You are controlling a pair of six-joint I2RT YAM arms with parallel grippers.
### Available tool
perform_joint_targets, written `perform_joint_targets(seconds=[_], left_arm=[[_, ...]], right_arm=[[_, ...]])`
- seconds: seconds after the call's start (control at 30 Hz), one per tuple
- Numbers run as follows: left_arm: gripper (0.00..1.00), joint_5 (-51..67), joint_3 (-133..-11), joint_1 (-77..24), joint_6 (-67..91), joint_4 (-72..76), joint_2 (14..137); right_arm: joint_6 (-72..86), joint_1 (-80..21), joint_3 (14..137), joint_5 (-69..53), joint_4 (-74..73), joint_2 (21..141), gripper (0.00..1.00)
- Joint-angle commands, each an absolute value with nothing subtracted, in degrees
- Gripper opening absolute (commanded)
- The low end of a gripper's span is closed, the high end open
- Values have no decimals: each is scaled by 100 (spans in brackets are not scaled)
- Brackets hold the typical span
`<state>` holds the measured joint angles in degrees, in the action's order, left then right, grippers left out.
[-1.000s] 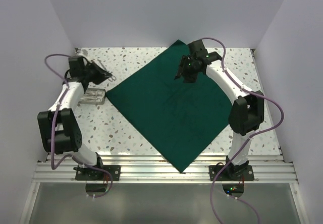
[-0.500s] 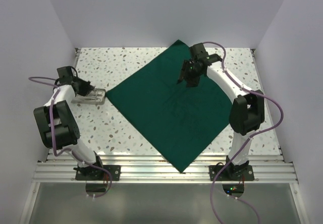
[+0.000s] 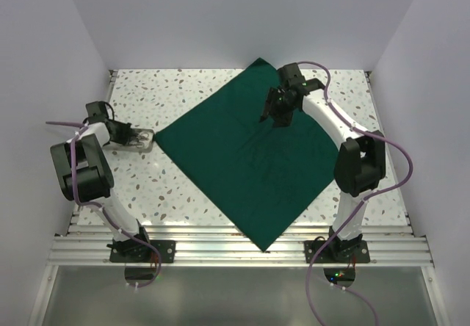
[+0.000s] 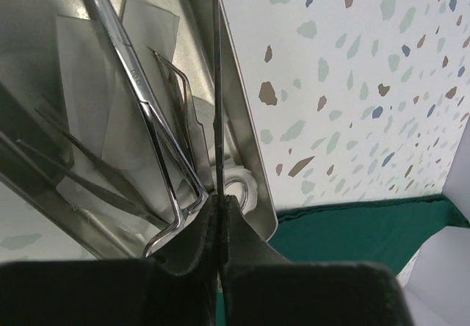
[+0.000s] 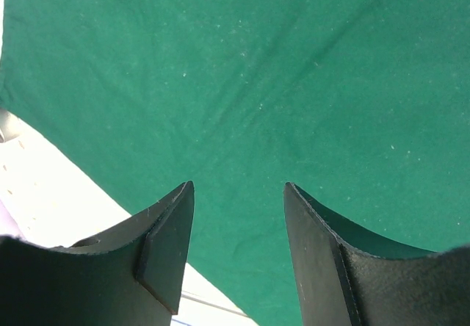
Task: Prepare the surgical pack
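The left gripper [image 4: 220, 212] is pinching a thin silver instrument [image 4: 217, 84] at the metal tray [image 4: 246, 135] by the table's [image 3: 183, 194] left edge (the left wrist view is most clearly showing the other instruments [image 4: 139, 98] lying inside). The right gripper [image 5: 239, 194] is hovering, fingers spread, over the flat green drape [image 5: 294, 84], which is lying as a diamond mid-table, its near corner reaching the front rail [image 3: 220, 241]; speckled tabletop is showing on both sides.

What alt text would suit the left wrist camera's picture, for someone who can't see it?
The left arm's dark fingers pinch a thin silver instrument over a metal tray that holds more instruments and white gauze squares. Right of the tray lie speckled table and the edge of a green drape.
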<state>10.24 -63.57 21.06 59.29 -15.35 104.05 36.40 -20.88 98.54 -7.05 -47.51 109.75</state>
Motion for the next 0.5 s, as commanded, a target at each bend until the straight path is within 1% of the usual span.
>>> perform_joint_targets(seconds=[0.0,0.07,0.1,0.13,0.17,0.2,0.23,0.27,0.33,0.37,0.47], left_arm=[[0,1028,-6513,2206,6099,-1231,10450],[0,1116,-6478,2241,6126,-1195,10468],[2,1142,-6460,2241,6135,-1169,10459],[8,1186,-6416,2250,6135,-1169,10450],[22,1195,-6399,2250,6135,-1195,10389],[29,1213,-6381,2259,6135,-1239,10345],[33,1230,-6337,2267,6117,-1265,10301],[42,1274,-6311,2268,6100,-1292,10249],[49,1344,-6197,2276,6056,-1406,10047],[56,1362,-6135,2276,6056,-1450,9976],[59,1424,-5889,2276,6003,-1555,9651]], right_arm=[[3595,-2083,9774,-747,-4790,10890,56],[3604,-2074,9721,-756,-4764,10872,56],[3621,-2074,9703,-747,-4746,10855,56],[3630,-2083,9686,-756,-4737,10854,56],[3630,-2074,9686,-747,-4737,10846,56],[3630,-2083,9686,-756,-4737,10846,56],[3639,-2074,9677,-756,-4729,10846,56],[3647,-2083,9659,-765,-4720,10828,56],[3682,-2083,9615,-773,-4676,10802,56],[3691,-2083,9563,-782,-4650,10784,56],[3700,-2100,9458,-835,-4597,10732,56]])
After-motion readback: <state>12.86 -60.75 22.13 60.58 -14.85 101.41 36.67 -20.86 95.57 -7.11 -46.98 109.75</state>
